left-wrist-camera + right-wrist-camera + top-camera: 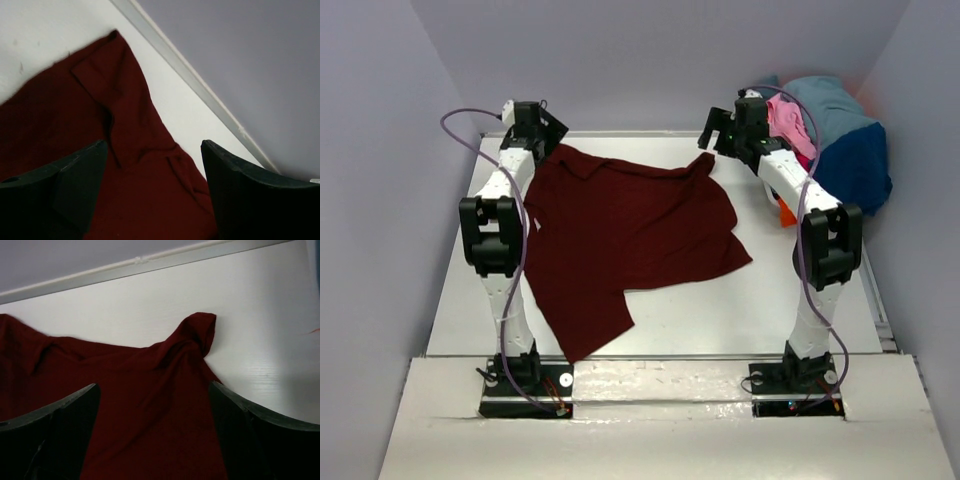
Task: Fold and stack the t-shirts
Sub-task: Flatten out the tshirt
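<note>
Left pincer (154, 175) and right pincer (154, 415) both gape wide, holding nothing, above the far edge of the maroon t-shirt (625, 235), which we judge lies spread on the worktop (720, 310) ready for folding.

**Robot laboratory work cell.** A left arm (500, 230) and a right arm (825, 240), both white and black, are bolted at the near edge of a white table (700, 320) (a pale rim runs along its far side). Plain lilac walls (650, 60) box it in on the left, far and right. Purple cables (455, 130) loop along both arms. A maroon t-shirt (620, 230) lies spread on the table, with a heap of coloured shirts (840, 130) at far right.
</note>
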{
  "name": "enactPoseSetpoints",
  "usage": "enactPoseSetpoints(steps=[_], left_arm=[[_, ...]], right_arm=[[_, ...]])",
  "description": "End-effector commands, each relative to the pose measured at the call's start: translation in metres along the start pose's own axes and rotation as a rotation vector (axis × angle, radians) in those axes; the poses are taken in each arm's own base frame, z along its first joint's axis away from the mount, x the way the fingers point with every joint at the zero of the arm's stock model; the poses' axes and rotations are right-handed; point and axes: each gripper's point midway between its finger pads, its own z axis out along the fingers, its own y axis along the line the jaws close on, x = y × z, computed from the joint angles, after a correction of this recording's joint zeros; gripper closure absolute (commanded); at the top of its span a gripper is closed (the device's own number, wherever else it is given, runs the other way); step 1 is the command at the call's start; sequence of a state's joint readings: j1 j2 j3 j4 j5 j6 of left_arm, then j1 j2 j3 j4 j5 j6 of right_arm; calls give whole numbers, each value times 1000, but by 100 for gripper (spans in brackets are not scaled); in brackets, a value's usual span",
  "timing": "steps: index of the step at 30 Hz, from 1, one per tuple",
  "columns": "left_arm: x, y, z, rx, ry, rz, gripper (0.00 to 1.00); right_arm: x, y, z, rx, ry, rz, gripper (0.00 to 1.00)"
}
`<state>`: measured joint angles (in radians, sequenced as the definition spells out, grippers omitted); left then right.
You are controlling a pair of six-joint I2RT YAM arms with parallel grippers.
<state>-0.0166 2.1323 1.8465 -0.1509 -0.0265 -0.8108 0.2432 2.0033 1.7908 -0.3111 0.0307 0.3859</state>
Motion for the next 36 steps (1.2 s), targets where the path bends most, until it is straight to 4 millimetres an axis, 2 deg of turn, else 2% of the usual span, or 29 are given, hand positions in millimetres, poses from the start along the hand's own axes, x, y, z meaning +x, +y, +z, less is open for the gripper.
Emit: enactPoseSetpoints(steps=[1,2,3,4,5,6,7,15,21,28,30,31,32,35,36], left_arm=[[21,-2,1,-7,21,-109,14],[23,-9,3,-3,20,-116,14],[23,-8,7,-12,21,-123,14],[31,3,16,-54,37,-130,14],[28,-2,19,-47,27,-151,14],[33,-4,21,-48,30,-155,15],[32,1,26,-65,15,-160,15],[44,9,55,-108,12,-190,16],[44,0,72,-53,1,-184,24],[48,0,89,-26,-7,-188,31],[46,-2,91,-14,-17,-185,40],[45,-2,93,-13,-24,-186,55],[46,-1,94,-12,-23,-184,64],[45,-6,95,12,-25,-181,84],[46,-5,96,11,-24,-179,86]], right_arm=[[16,27,-5,-123,83,141,8],[24,30,2,-139,109,160,10],[28,29,7,-136,121,173,10],[27,31,10,-135,121,193,11],[29,30,14,-129,130,197,11],[30,29,17,-126,131,194,11],[33,28,21,-123,137,191,11],[16,31,21,-128,99,151,12],[17,28,26,-112,101,134,12],[18,26,30,-99,102,148,12],[18,25,31,-94,98,153,12],[19,24,32,-90,103,157,13],[21,24,33,-86,107,160,13],[23,22,38,-76,102,194,15],[25,20,42,-71,97,207,16]])
